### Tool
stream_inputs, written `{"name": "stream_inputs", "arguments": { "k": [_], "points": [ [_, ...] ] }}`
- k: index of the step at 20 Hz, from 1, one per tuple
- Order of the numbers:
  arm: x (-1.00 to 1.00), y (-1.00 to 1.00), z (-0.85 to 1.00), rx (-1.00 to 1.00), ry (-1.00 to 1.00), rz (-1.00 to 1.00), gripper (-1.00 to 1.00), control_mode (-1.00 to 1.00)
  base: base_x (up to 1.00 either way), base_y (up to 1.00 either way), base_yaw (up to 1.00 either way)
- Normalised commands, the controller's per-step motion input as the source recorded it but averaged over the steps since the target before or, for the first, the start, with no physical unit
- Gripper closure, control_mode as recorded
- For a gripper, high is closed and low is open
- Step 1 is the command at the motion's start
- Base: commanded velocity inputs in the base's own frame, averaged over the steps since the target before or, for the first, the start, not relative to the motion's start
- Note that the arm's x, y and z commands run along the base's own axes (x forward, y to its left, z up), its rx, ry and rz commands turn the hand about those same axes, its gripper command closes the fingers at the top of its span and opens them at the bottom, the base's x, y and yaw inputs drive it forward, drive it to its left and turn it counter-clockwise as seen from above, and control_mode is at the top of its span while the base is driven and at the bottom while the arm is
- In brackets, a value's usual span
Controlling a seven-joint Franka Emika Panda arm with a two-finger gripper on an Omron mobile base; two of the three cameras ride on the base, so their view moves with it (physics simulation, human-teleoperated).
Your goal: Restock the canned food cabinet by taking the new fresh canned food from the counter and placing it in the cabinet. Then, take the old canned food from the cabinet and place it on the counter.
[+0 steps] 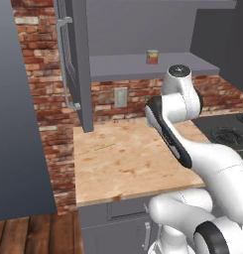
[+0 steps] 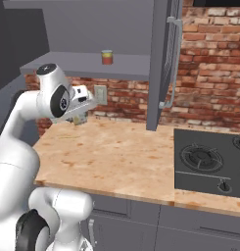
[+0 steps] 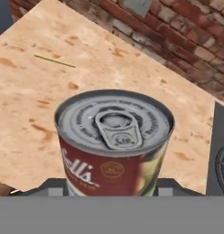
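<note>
Hand (image 2: 82,117) grips red-labelled can (image 3: 114,146) above counter (image 3: 31,114).

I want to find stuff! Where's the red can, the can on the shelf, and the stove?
Red can (image 3: 115,132), hand view, on its lid.
Shelf can (image 1: 152,56), left base view, on its label.
Stove (image 2: 204,162), right base view, on a burner.

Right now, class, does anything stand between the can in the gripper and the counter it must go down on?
Nothing visible does. The gripper holds the can over bare counter; the other can stands up on the cabinet shelf, out of the path.
</note>
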Motion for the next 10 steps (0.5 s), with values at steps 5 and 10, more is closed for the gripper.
{"name": "stream_inputs", "arguments": {
  "k": [5, 10],
  "points": [
    [0.75, 0.40, -0.93, -0.10, 0.13, 0.12, 1.00, -1.00, 0.00, 0.00, 0.00],
    [0.72, -0.02, -0.88, 0.03, 0.18, 0.12, 1.00, -1.00, 0.00, 0.00, 0.00]
  ]
}}
